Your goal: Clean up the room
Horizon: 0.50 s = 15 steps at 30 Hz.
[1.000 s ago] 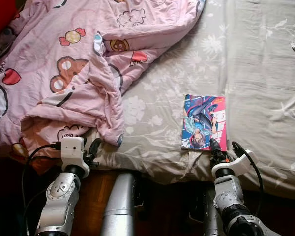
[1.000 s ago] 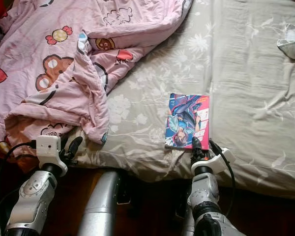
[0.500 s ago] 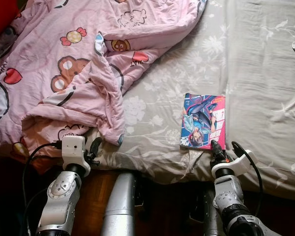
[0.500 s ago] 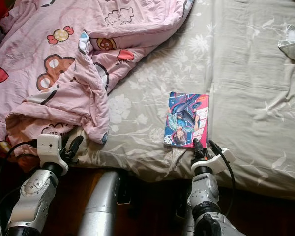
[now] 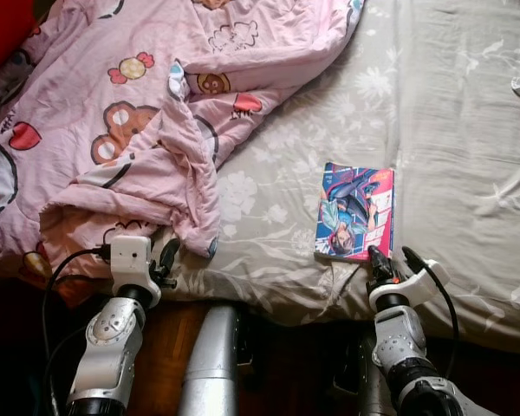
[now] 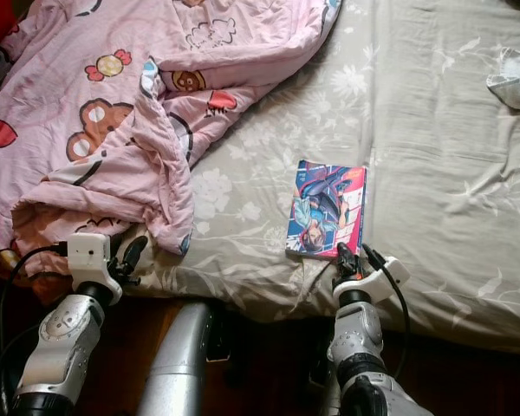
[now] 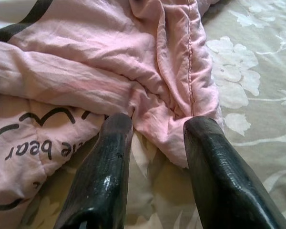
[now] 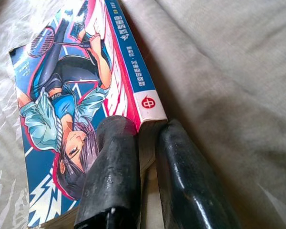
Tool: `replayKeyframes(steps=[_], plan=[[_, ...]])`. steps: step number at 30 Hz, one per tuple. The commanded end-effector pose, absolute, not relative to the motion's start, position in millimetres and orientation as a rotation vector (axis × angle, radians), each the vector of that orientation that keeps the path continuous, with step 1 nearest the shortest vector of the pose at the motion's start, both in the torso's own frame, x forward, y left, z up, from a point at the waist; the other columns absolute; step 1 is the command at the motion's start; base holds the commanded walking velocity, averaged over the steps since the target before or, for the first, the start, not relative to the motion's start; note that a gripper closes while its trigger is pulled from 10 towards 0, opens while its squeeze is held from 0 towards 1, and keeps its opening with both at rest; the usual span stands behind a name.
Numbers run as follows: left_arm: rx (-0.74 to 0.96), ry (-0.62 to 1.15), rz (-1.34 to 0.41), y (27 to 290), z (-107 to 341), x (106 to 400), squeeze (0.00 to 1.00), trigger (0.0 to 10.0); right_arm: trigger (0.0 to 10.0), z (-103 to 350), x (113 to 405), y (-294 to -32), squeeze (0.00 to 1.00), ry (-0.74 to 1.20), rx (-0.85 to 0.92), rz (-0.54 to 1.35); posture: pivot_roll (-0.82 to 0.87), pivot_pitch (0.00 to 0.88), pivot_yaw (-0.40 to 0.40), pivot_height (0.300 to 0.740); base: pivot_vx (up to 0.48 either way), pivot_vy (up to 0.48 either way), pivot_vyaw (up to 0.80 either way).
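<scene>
A comic book (image 5: pixel 355 212) with a bright cover lies flat on the grey flowered bed sheet (image 5: pixel 277 156), near the bed's front edge. My right gripper (image 5: pixel 374 256) is at the book's near corner. In the right wrist view its black fingers (image 8: pixel 112 176) are closed on the book's (image 8: pixel 62 109) near edge by the spine, one on the cover and one on the sheet side. A crumpled pink cartoon blanket (image 5: pixel 130 113) covers the bed's left half. My left gripper (image 5: pixel 167 256) stands open at the blanket's lowest fold (image 7: pixel 148 90), with its fingertips just short of the cloth.
A small white and grey cloth (image 6: pixel 511 82) lies at the far right of the bed. A red thing (image 5: pixel 0 26) shows at the top left corner. Below the mattress edge is a dark floor (image 5: pixel 173 347).
The book has shifted and turned slightly to the left, and my right gripper has moved with it. The left gripper has edged a little closer to the blanket.
</scene>
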<state>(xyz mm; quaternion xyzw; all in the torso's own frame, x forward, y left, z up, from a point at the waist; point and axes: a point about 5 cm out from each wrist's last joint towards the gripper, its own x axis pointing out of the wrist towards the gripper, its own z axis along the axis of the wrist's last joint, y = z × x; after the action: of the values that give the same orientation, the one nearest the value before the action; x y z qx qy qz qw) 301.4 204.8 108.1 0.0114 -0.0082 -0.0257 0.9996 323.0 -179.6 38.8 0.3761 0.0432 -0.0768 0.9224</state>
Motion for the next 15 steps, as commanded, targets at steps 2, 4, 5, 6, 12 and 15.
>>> replayKeyframes(steps=[2,4,5,6,12,15], plan=[[0.027,0.038,-0.024,210,92,298,0.00,10.0,0.0,33,319,-175,0.00,0.121,0.714,-0.140,0.14,0.424,0.113,0.619,0.000,0.000,0.00],[0.017,0.035,-0.013,210,92,303,0.00,10.0,0.0,39,322,-172,0.00,0.097,0.679,-0.111,0.12,0.389,0.104,0.619,0.000,0.000,0.00],[0.010,0.033,-0.008,210,92,304,0.00,10.0,0.0,41,323,-171,0.00,0.085,0.667,-0.101,0.11,0.383,0.102,0.619,0.000,0.000,0.00],[0.005,0.033,-0.004,210,91,306,0.00,10.0,0.0,43,325,-170,0.00,0.078,0.655,-0.094,0.10,0.366,0.096,0.619,0.000,0.000,0.00],[-0.014,0.034,0.006,204,87,317,0.00,10.0,0.0,52,327,-169,0.00,0.020,0.587,-0.051,0.05,0.273,0.071,0.619,0.000,0.000,0.00],[-0.022,0.033,0.005,201,85,320,0.00,10.0,2.1,52,324,-169,0.00,0.008,0.555,-0.041,0.03,0.228,0.060,0.619,0.000,0.000,0.00]])
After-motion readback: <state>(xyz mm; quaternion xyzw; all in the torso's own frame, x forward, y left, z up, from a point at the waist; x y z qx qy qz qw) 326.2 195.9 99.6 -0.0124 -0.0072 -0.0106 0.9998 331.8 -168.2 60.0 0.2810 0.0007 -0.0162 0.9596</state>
